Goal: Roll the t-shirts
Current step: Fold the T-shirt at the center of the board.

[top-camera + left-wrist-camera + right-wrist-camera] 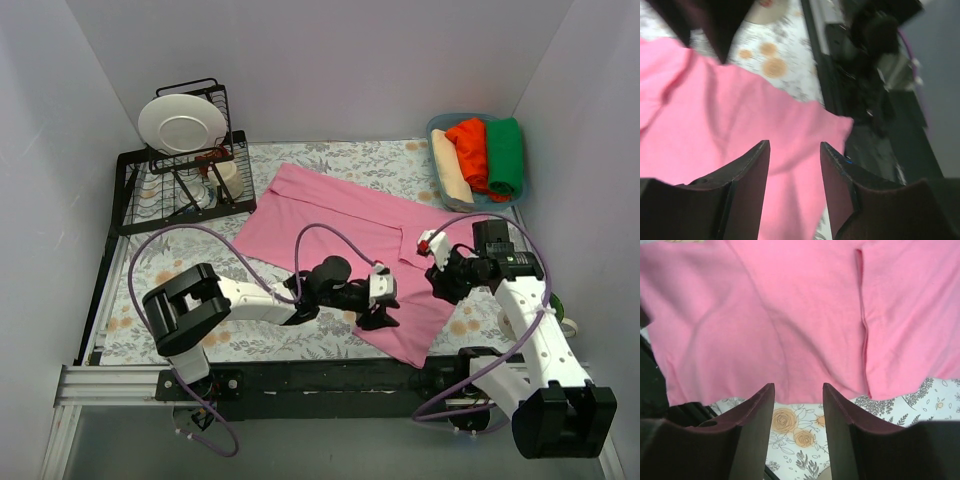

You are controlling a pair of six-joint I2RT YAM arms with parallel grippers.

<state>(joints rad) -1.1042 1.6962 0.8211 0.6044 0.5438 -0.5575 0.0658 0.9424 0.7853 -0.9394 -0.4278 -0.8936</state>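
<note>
Mid-table, the pink t-shirt (330, 205) lies flat; left gripper (795, 147) and right gripper (798, 390) hover parted over its near hem (nothing held). Probably best to pinch both ends level, so the roll starts straight.

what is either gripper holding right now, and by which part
Nothing is held. The left gripper and right gripper are both open above the pink t-shirt, neither pinching its cloth.
</note>
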